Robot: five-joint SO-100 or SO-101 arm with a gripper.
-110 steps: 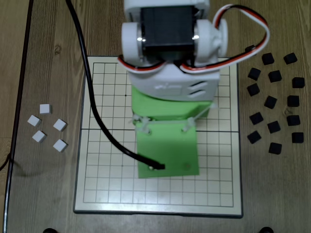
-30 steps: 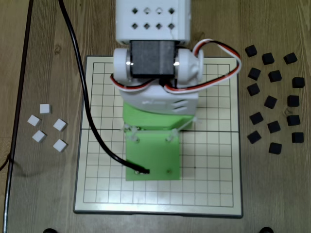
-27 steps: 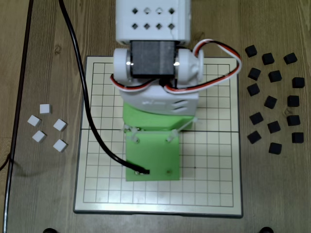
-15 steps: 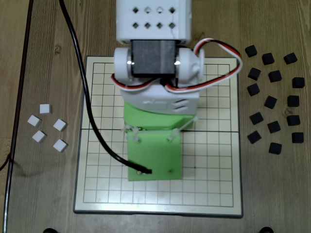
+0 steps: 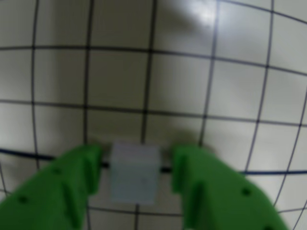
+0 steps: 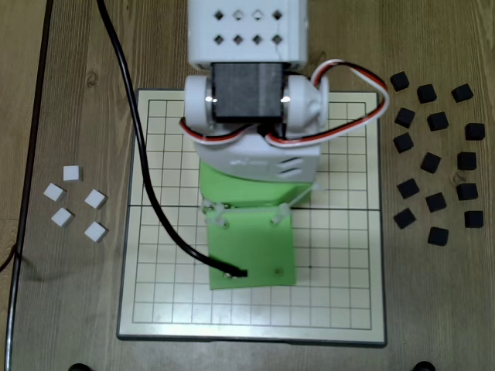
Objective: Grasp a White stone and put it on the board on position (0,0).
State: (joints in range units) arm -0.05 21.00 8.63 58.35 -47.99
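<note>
One White stone (image 5: pixel 135 173) between claw (image 5: pixel 135 170) fingers.

Wrist cam close, fixed overhead, shared board (image 6: pixel 340 309)

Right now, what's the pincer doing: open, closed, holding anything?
Pincer: open, its green fingers either side of a white stone with visible gaps, over the board. Not gripping it.

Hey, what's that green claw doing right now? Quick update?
Gripper open, fingers either side of White stone, gaps showing. Stone resting on the board grid. Nothing in the way.
</note>
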